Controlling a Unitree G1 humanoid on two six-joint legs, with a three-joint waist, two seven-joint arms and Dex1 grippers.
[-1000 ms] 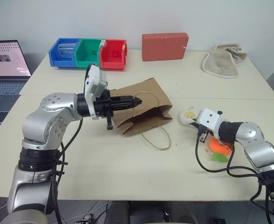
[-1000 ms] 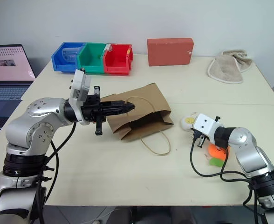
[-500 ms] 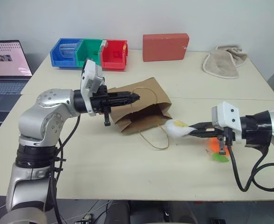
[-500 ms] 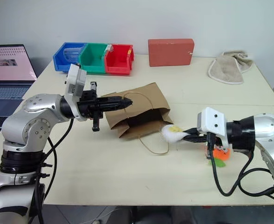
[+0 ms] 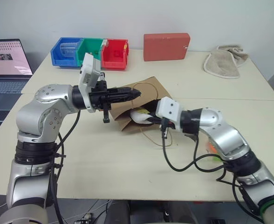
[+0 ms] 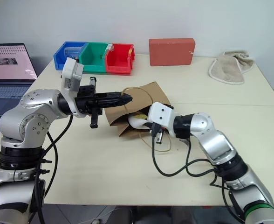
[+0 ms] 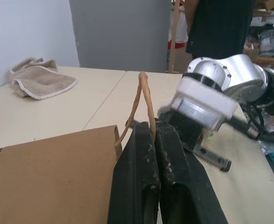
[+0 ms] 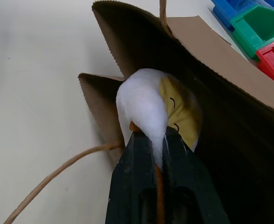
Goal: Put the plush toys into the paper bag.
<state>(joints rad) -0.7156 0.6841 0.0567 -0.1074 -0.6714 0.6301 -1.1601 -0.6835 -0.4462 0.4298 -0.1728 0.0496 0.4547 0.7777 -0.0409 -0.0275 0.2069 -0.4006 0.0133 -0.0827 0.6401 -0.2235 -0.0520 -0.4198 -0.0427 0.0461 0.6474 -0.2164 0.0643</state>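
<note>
Brown paper bag (image 5: 148, 95) lying on the table (image 5: 127, 163), left tool (image 5: 136, 93) pinching its handle (image 7: 143, 100) to lift the top, right tool (image 8: 158, 140) gripping the white egg toy (image 8: 148, 105) at the bag's mouth

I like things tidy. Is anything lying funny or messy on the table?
A little. The paper bag lies on its side, its mouth held open by the left gripper pinching one handle. The right gripper is pushing the white egg plush toy in. The beige cloth sits crumpled at the far corner.
</note>
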